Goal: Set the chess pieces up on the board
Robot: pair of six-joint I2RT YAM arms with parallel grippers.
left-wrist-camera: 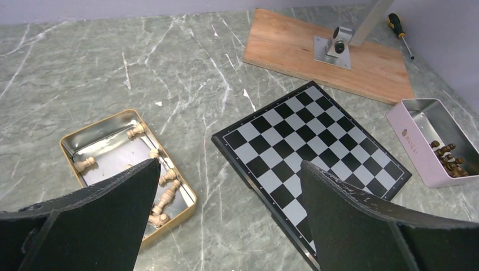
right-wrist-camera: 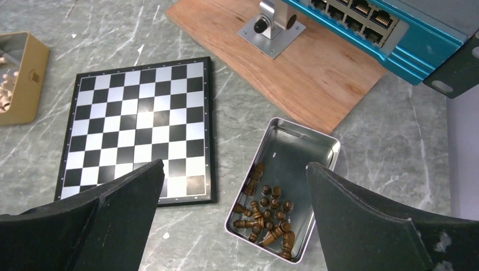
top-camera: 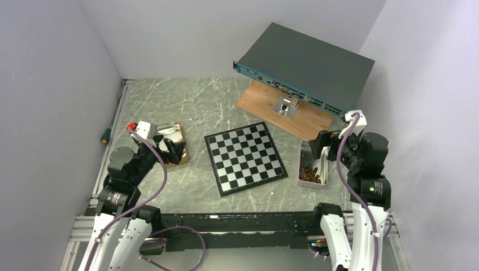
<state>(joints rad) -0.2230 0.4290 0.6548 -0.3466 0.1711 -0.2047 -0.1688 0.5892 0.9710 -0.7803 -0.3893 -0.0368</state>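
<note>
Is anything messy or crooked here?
Yes. The board sits crooked on the table, turned at an angle. The dark pieces lie jumbled in the silver tin, and the light pieces lie tipped over in the gold tin. None stand on the board.

We look down on a grey-green marbled tabletop (top-camera: 169, 101) veined in white. Plain pale walls close it in: the left wall (top-camera: 51, 84), the back wall (top-camera: 186, 34) and the right wall (top-camera: 429, 73). An aluminium rail (top-camera: 117, 113) runs along the tabletop's left edge. Light falls evenly, leaving only soft shadows.
</note>
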